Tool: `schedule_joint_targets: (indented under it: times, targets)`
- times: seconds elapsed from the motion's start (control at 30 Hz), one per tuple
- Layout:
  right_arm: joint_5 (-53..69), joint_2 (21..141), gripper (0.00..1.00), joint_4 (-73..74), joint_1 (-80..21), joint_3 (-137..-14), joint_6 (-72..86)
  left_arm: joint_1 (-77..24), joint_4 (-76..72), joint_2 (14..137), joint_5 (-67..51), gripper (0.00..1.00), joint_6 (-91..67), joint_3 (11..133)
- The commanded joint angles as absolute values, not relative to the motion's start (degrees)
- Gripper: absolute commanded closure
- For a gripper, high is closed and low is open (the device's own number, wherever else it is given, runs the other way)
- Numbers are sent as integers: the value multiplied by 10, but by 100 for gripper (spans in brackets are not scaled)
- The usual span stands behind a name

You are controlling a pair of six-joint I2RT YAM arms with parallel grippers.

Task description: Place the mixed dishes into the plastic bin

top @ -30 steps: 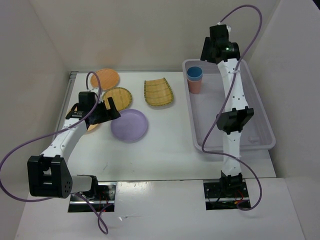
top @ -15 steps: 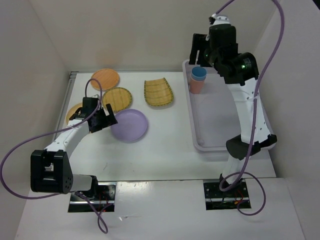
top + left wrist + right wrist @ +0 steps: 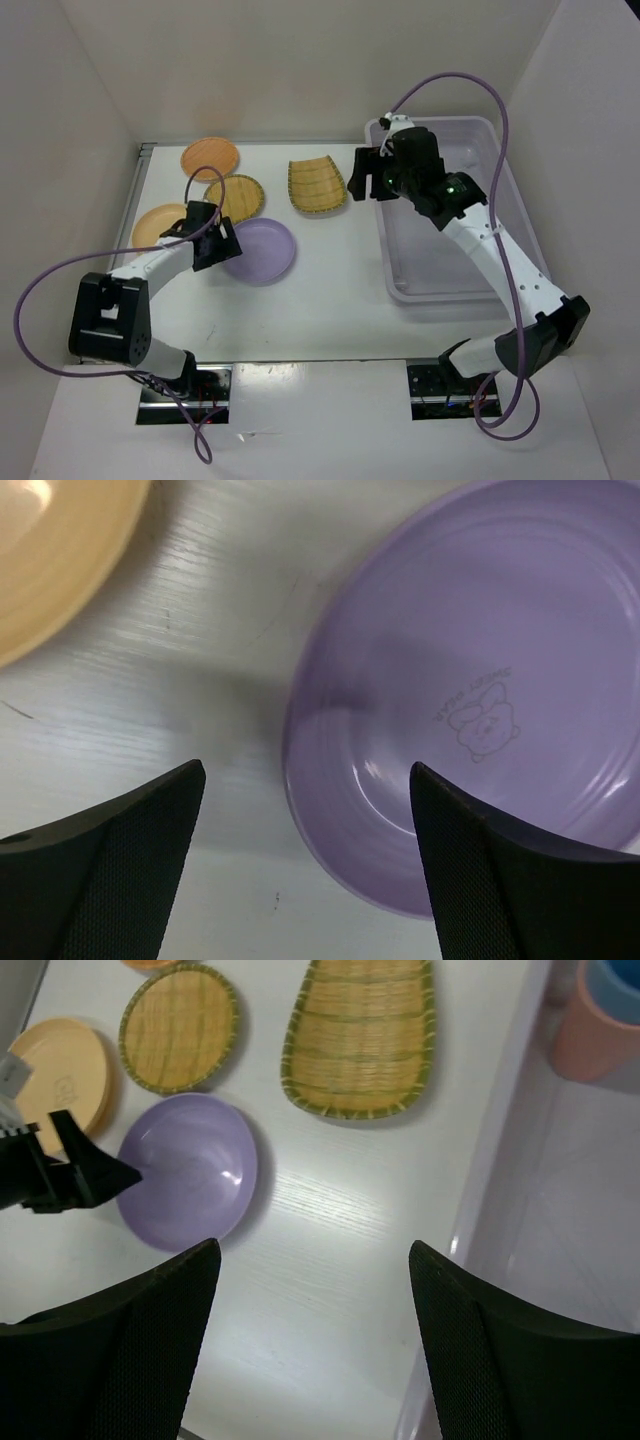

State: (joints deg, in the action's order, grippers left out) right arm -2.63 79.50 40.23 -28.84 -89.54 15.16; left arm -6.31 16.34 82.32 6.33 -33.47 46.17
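The lavender plate (image 3: 262, 250) lies at mid table. My left gripper (image 3: 215, 245) is open, its jaws either side of the plate's left rim (image 3: 300, 780), low over the table. Two orange plates (image 3: 210, 157) (image 3: 160, 225), a round woven plate (image 3: 240, 195) and a squarish woven plate (image 3: 317, 185) lie behind it. My right gripper (image 3: 362, 178) is open and empty, above the table between the squarish plate and the plastic bin (image 3: 450, 295). The blue cup (image 3: 615, 985) sits inside the coral cup (image 3: 595, 1035) in the bin's far left corner; my right arm hides them in the top view.
White walls close in the table at the back and on both sides. The bin's left wall (image 3: 500, 1160) runs just right of my right gripper (image 3: 315, 1290). An orange plate (image 3: 50, 550) lies close to the left of my left gripper (image 3: 305, 810).
My right arm has swung down and left from over the bin's far corner to above the table beside the bin. My left gripper has moved in to the lavender plate's left rim.
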Motion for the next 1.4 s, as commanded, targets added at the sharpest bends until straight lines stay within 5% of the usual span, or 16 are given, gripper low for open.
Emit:
schedule_joint_targets:
  times: [0.0,0.13,0.43,0.53,0.67,1.03,1.37]
  targets:
    - [33,799,19,305,-311,-835,171,-82,134,852,82,11,-351,467]
    - [55,791,19,268,-322,-773,192,-94,128,875,100,19,-357,472]
    - [69,837,19,250,-352,-751,203,-99,122,886,100,54,-379,461]
    - [69,853,19,239,-359,-751,208,-99,111,886,93,69,-379,454]
    - [69,882,19,239,-377,-751,208,-99,116,879,80,100,-374,454]
    - [111,932,19,218,-395,-751,219,-99,227,691,29,100,-327,524]
    - [146,939,19,194,-395,-745,224,-99,249,643,-78,100,-327,522]
